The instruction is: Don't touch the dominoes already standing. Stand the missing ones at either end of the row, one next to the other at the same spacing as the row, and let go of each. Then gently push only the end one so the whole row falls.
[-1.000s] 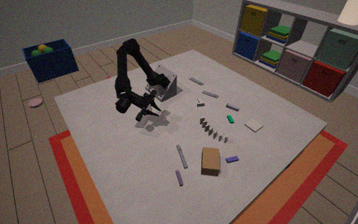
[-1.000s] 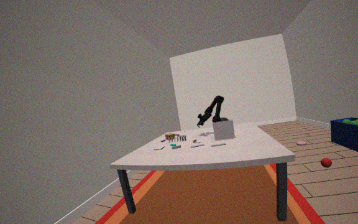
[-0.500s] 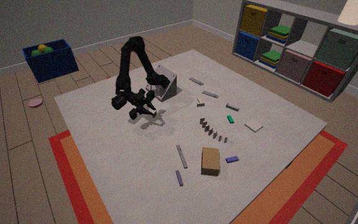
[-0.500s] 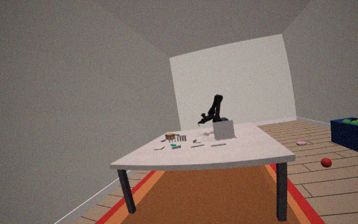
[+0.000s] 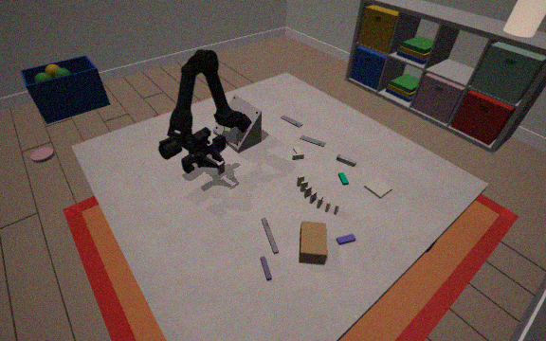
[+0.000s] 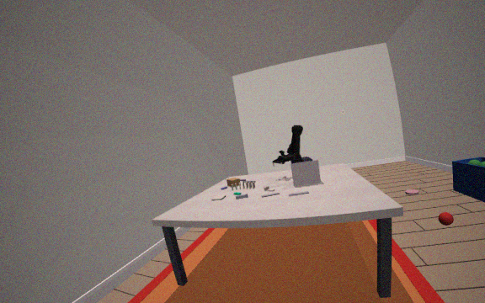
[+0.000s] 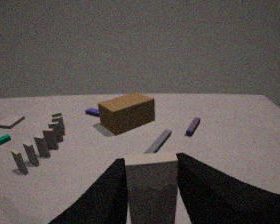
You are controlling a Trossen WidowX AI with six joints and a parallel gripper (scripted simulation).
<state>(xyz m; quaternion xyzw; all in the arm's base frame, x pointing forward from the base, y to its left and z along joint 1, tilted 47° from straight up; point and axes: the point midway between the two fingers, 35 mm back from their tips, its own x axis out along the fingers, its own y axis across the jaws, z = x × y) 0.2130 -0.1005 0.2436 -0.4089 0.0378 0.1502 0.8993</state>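
Wrist view first: a pale grey, flat-faced domino [image 7: 152, 187] sits squeezed between the black fingers of the gripper [image 5: 224, 167] [image 6: 274, 162] [image 7: 149, 164], one finger on each side, its end facing the camera. That grip on opposite sides leaves the top edge free, handy for standing it up and letting go cleanly, I'd judge.

Out from there, the arm carries it above the white tabletop [image 5: 197, 265] [image 6: 285, 212] [image 7: 231, 145], well apart from the curved row of small grey standing dominoes [image 5: 313, 196] [image 6: 248, 184] [image 7: 42, 146]. They're all upright, closely spaced, each near enough to knock its neighbour. That spacing is what the held one must match at an end of the row, and it's surely why a slow approach from outside pays: one brush and the lot could go early.

Beyond the row, a brown box [image 5: 313, 242] [image 6: 233, 182] [image 7: 127, 114] stands near one end, possibly crowding the fingers there. A green block [image 5: 343, 178] [image 6: 237, 194] [image 7: 1, 141] lies flat off to the side. Placing looks like the job in hand; the push has to wait.
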